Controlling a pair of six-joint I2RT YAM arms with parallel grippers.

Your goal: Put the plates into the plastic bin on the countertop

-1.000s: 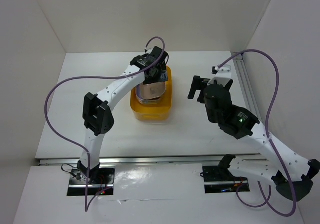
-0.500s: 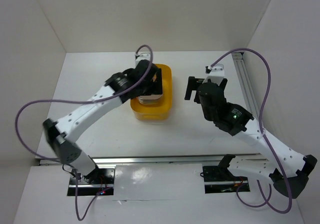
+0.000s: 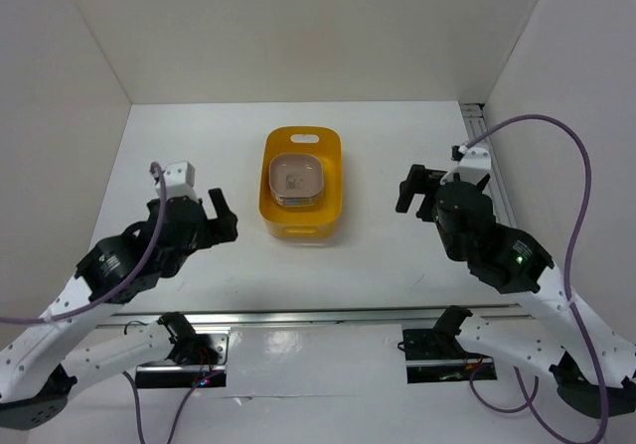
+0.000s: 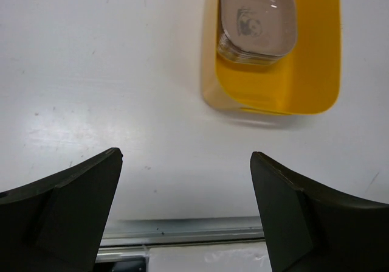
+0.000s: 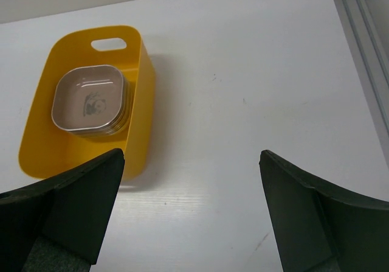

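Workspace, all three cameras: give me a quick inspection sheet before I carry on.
Surface: white countertop, only faint specks besides the bin.
Job's things: plates stacked inside the plastic bin, taupe one on top; count cannot be told. No plates seen outside it.
Clutter: nothing seen.
Grippers: left gripper open, empty, left of the bin; right gripper open, empty, right of it.
Cables: purple left cable and right cable, both clear of the bin.
Surroundings: white walls; metal rail along the near edge.
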